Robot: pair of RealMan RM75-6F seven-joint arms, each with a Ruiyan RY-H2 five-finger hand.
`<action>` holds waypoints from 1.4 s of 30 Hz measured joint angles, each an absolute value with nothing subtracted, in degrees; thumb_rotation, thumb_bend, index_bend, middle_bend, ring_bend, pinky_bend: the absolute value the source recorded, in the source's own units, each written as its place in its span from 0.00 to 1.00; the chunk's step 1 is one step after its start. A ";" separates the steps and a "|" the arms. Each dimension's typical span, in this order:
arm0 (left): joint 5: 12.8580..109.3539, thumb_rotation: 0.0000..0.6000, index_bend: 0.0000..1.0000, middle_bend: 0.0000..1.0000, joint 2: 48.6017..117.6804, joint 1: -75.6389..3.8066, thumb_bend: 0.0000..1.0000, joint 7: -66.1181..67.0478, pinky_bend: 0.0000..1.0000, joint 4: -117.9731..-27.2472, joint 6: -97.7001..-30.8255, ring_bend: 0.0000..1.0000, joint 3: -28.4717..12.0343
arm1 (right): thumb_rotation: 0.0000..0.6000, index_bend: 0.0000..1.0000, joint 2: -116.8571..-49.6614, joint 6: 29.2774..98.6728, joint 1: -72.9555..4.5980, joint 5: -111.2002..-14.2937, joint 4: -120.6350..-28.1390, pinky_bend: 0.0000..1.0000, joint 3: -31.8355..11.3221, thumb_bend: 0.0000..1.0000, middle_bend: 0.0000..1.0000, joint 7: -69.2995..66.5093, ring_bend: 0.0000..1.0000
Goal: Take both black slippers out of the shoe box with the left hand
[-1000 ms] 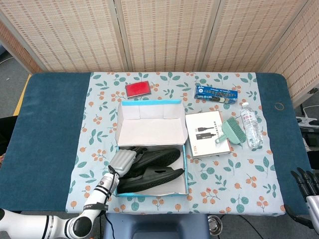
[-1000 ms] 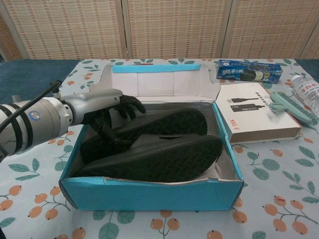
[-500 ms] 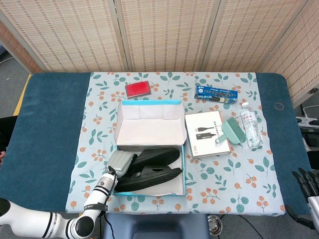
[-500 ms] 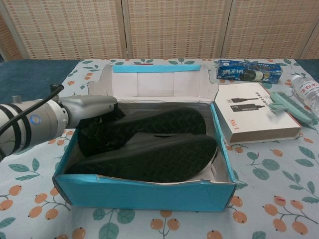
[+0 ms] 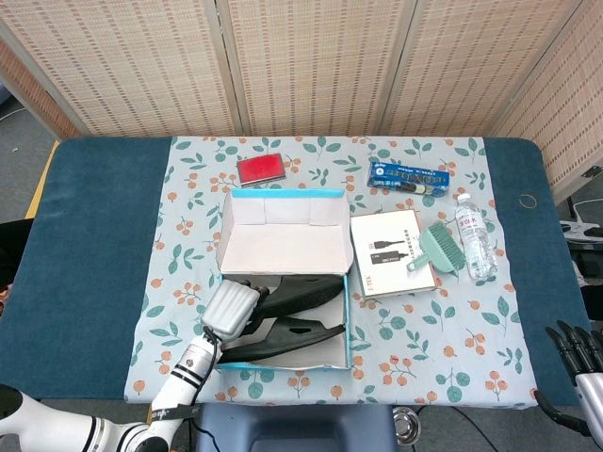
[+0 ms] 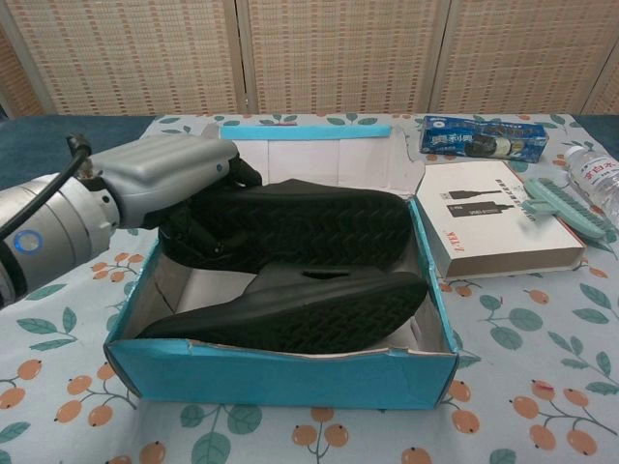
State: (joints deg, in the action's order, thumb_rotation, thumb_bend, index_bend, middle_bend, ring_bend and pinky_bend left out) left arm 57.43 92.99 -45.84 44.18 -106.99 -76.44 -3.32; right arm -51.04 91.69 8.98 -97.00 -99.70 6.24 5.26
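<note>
Slippers come first: one black rubber slipper (image 6: 290, 227) is gripped at its heel end by the silver left hand (image 6: 169, 179) and is tilted up above the other black slipper (image 6: 309, 309), which lies on its side on the floor of the blue cardboard shoe box (image 6: 290, 372). The box lid (image 5: 283, 235) is folded back and open. The dark right hand (image 5: 577, 353) sits low at the table's right edge, holding nothing, with its fingers pointing up a little apart. Just right of the box lies a white flat box with a cable picture (image 5: 386, 252), and a green plastic brush (image 5: 433, 247) rests on it. A clear water bottle (image 5: 474, 235) lies beside the brush. Further back are a blue cookie pack (image 5: 408, 177), its words too small to read, and a small red wallet (image 5: 260, 169). A leafy cloth with orange berries (image 5: 443, 358) covers the dark blue table (image 5: 94, 235). Woven screens (image 5: 311, 66) stand behind.
</note>
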 measured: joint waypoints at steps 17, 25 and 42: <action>73.49 1.00 0.62 0.62 82.45 -35.73 0.66 42.45 0.62 -113.37 -89.88 0.50 -0.96 | 0.76 0.00 -50.86 90.64 8.48 -99.12 -99.71 0.00 7.30 0.22 0.00 5.26 0.00; 72.14 1.00 0.58 0.59 74.34 -29.79 0.64 37.90 0.60 -107.40 -94.80 0.47 -3.48 | 0.76 0.00 -50.48 91.94 9.01 -101.40 -99.49 0.00 8.31 0.22 0.00 4.44 0.00; 64.00 1.00 0.14 0.19 87.49 -25.67 0.50 24.58 0.38 -70.20 -84.06 0.15 -6.91 | 0.76 0.00 -50.06 94.34 10.04 -104.39 -98.91 0.00 9.57 0.22 0.00 3.28 0.00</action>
State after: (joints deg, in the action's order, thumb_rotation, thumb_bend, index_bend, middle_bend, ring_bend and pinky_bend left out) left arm 64.00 87.49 -25.67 24.58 -70.20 -84.06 -6.91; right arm -50.06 94.34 10.04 -104.39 -98.91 9.57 3.28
